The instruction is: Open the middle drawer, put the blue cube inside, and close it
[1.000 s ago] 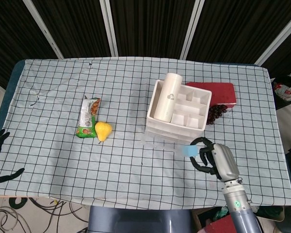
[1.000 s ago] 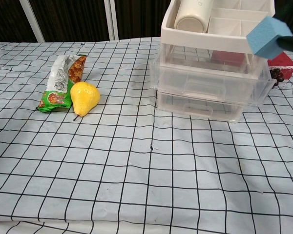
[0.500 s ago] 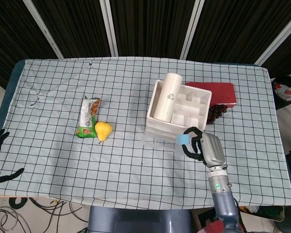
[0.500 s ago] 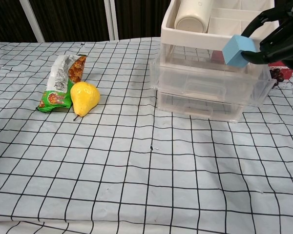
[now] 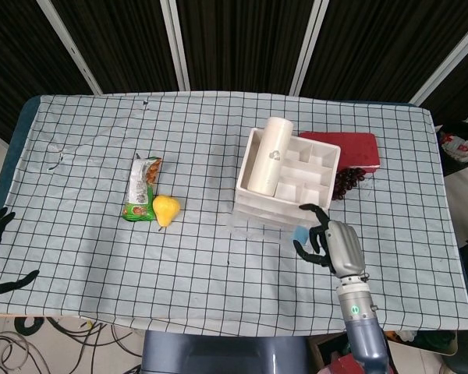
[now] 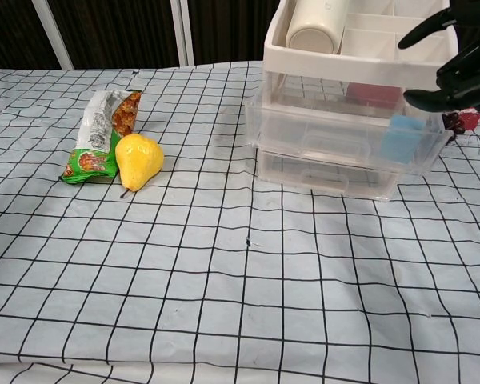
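The clear plastic middle drawer stands pulled out from the stack. The blue cube lies inside it at its right end, seen through the front wall.

No wording is showing clearly enough to read. The snack packet beside the pear is carrying a round printed emblem, but its lettering is coming out too small and blurred.
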Tool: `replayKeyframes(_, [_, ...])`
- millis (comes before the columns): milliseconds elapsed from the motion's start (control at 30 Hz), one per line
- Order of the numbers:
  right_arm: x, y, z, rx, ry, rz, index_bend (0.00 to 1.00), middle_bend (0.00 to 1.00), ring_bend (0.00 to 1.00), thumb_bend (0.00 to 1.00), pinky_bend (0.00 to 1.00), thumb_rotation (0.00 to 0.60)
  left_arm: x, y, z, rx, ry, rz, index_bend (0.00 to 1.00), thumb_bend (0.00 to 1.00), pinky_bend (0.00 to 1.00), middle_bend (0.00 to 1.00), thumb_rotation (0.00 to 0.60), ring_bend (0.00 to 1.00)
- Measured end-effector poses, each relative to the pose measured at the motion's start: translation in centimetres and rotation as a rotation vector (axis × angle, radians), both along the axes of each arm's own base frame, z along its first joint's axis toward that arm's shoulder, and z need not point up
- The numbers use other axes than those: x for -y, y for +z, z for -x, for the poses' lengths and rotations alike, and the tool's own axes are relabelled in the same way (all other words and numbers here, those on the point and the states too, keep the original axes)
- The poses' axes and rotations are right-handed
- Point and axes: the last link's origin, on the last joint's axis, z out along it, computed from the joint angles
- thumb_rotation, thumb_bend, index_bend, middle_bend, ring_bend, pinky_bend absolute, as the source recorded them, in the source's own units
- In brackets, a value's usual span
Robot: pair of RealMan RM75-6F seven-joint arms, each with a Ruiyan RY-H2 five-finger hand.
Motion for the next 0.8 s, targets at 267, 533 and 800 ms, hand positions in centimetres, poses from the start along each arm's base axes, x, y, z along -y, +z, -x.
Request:
replayKeyframes(267, [-3.7, 1.2, 1.6, 0.018, 0.024, -0.024, 0.76, 0.84, 0.88, 0.46, 0.77, 0.600, 0.0, 0.0, 0.0, -0.001, -0.002, 0.001, 0.00, 0.03, 0.00, 0.00, 0.600, 0.00])
replayKeyframes(533, [-8.0, 0.0, 4.1, 0.009, 0.014, -0.165, 0.76, 0.84, 0.88, 0.48, 0.77, 0.600, 0.1, -0.2, -0.1, -0.008, -0.006, 0.008, 0.00, 0.03, 0.00, 0.00, 0.600, 0.00])
replayKeyframes(800, [-8.2, -3.6, 3.1, 0.056, 0.035, -0.275, 0.76, 0.83, 0.87, 0.48, 0.77, 0.600, 0.1, -0.1, 0.0, -0.006, -0.001, 0.003, 0.00, 0.03, 0.00, 0.00, 0.600, 0.00])
